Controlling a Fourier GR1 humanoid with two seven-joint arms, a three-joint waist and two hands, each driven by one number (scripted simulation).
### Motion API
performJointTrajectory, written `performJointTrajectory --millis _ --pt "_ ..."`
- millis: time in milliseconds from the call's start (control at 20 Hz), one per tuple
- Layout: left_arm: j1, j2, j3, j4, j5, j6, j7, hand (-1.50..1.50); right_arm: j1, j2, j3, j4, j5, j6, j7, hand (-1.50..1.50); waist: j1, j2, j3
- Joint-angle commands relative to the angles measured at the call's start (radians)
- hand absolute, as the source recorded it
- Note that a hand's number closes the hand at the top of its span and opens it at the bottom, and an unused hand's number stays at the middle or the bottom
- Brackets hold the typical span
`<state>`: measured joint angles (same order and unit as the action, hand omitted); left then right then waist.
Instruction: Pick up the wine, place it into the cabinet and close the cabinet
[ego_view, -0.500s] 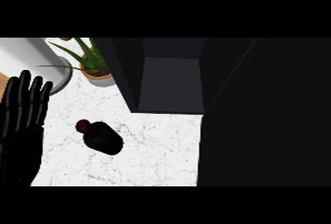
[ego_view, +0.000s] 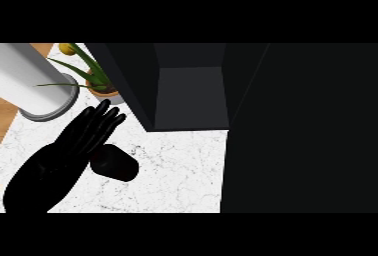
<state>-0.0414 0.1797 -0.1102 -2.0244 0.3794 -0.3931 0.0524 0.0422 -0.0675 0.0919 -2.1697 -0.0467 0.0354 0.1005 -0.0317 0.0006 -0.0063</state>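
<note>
The wine bottle (ego_view: 117, 166) is dark and stands upright on the white marble counter (ego_view: 177, 175), left of centre. My left hand (ego_view: 55, 172) reaches in from the lower left, its straight fingers (ego_view: 96, 125) pointing up and right. It is open and covers the bottle's neck end; whether it touches the bottle cannot be told. The cabinet (ego_view: 192, 92) is a dark box standing open at the back centre, with nothing visible inside. My right hand does not show.
A potted green plant (ego_view: 100, 82) stands just left of the cabinet. A tall white cylinder (ego_view: 33, 80) stands at the back left. A large dark surface (ego_view: 303, 130) fills the right side of the view.
My left hand has moved right from the left edge and now lies over the bottle's neck end. The bottle has stayed where it was.
</note>
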Motion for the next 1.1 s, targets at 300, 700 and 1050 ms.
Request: performJointTrajectory --millis 300,700,1050 --pt "-0.006 0.280 0.175 -0.042 0.596 -0.178 0.246 -1.50 0.192 0.030 0.199 -0.363 0.005 -0.037 0.263 -1.50 0.024 -0.006 0.005" --pt "-0.090 0.401 0.299 -0.055 0.835 -0.076 0.404 -1.50 0.048 0.041 0.271 -0.396 0.123 -0.114 0.410 -1.50 0.032 -0.002 0.006" --pt "-0.058 0.380 0.289 -0.102 0.792 -0.052 0.436 -1.50 0.122 0.032 0.423 -0.459 0.225 -0.201 0.433 -1.50 0.024 -0.005 0.005"
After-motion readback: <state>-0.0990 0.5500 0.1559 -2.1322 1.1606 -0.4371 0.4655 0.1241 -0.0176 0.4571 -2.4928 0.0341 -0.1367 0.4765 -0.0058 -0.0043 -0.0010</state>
